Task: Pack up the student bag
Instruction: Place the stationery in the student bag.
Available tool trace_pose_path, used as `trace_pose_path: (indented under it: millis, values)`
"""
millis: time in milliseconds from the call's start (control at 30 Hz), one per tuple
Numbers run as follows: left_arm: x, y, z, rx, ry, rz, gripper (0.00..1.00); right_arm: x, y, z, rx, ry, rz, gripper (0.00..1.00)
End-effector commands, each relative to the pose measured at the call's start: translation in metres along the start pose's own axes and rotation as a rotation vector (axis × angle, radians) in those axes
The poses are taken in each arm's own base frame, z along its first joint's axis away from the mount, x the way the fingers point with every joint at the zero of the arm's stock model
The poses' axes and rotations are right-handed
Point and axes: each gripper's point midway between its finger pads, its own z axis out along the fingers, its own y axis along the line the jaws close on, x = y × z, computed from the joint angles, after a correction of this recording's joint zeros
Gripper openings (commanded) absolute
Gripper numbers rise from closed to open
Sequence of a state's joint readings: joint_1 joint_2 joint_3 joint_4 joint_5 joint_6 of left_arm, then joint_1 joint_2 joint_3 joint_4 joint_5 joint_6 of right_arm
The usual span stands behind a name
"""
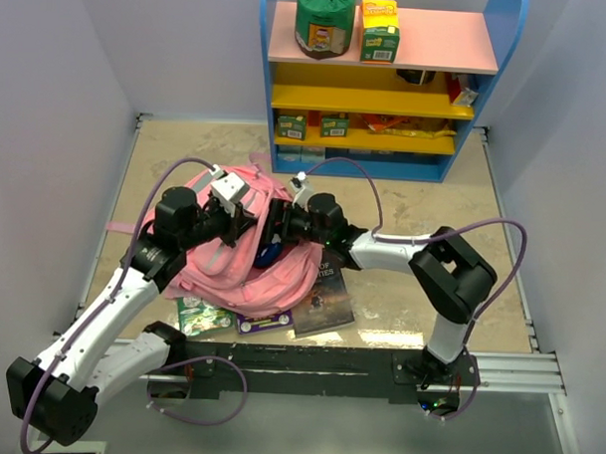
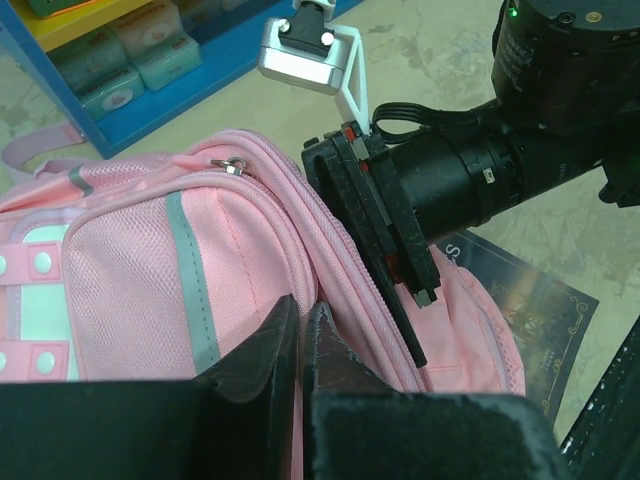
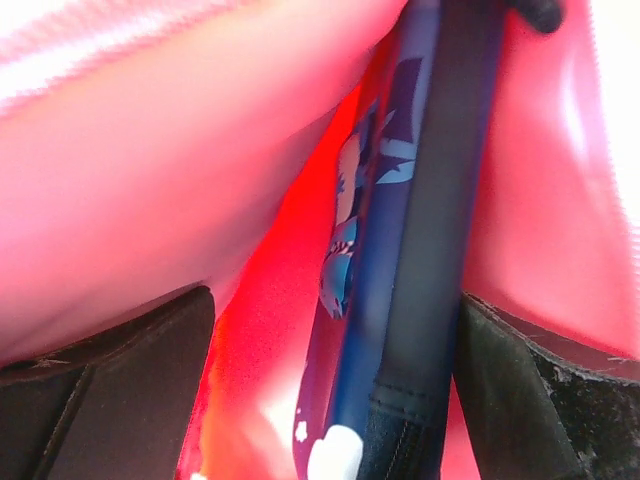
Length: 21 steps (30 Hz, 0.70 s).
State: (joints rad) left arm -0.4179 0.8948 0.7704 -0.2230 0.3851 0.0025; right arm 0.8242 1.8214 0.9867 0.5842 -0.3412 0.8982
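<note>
The student bag (image 1: 232,269), a soft pink backpack with a pale grey stripe, lies on the left half of the table. My left gripper (image 1: 241,220) is shut on the bag's fabric at the edge of its opening (image 2: 303,305). In the left wrist view the bag (image 2: 130,270) fills the left half, and my right arm's wrist reaches down into the open zip. My right gripper (image 1: 273,226) is inside the bag, open (image 3: 335,298). A dark-blue pencil case (image 3: 400,250) stands between its spread fingers, close to the right finger (image 3: 540,400) and apart from the left one.
A dark book (image 1: 326,293), a green booklet (image 1: 202,315) and a purple card (image 1: 265,323) lie partly under the bag's near edge. A blue shelf unit (image 1: 377,90) with boxes and packets stands against the back wall. Walls close in both sides.
</note>
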Motion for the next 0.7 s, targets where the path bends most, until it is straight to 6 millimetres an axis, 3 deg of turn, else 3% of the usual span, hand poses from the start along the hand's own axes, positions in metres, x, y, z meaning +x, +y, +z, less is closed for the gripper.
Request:
trace_pose_path:
  millis: [0, 67, 133, 200, 233, 300, 333, 367, 433, 533, 667]
  values:
    - [-0.040, -0.044, -0.006, 0.211, -0.154, 0.050, 0.00, -0.044, 0.060, -0.026, -0.057, -0.204, -0.184, 0.99]
    - [-0.038, -0.045, -0.006, 0.211, -0.156, 0.053, 0.00, -0.038, 0.050, -0.034, -0.011, -0.187, -0.224, 0.99]
    - [-0.035, -0.044, -0.005, 0.211, -0.148, 0.052, 0.00, -0.042, 0.057, -0.047, -0.009, -0.198, -0.267, 0.98]
    - [-0.033, -0.043, -0.005, 0.202, -0.146, 0.054, 0.00, -0.030, 0.052, -0.057, 0.001, -0.160, -0.286, 0.98]
    - [-0.032, -0.042, -0.005, 0.198, -0.145, 0.056, 0.00, -0.028, 0.056, -0.062, -0.007, -0.156, -0.295, 0.87]
    - [-0.029, -0.041, -0.004, 0.192, -0.138, 0.054, 0.00, -0.013, 0.050, -0.066, -0.011, -0.096, -0.312, 0.74]
    - [-0.028, -0.041, -0.004, 0.194, -0.139, 0.055, 0.00, -0.007, 0.053, -0.069, -0.031, -0.075, -0.324, 0.59]
    - [-0.027, -0.041, -0.004, 0.192, -0.137, 0.053, 0.00, 0.002, 0.047, -0.071, -0.014, -0.044, -0.328, 0.51]
    - [-0.025, -0.040, -0.003, 0.193, -0.133, 0.049, 0.00, 0.006, 0.051, -0.079, -0.023, -0.028, -0.360, 0.42]
    - [-0.027, -0.039, -0.003, 0.185, -0.134, 0.053, 0.00, 0.012, 0.040, -0.093, 0.036, -0.013, -0.386, 0.31]
    - [-0.030, -0.034, 0.000, 0.159, -0.132, 0.046, 0.00, 0.008, 0.042, -0.125, 0.070, -0.076, -0.397, 0.16]
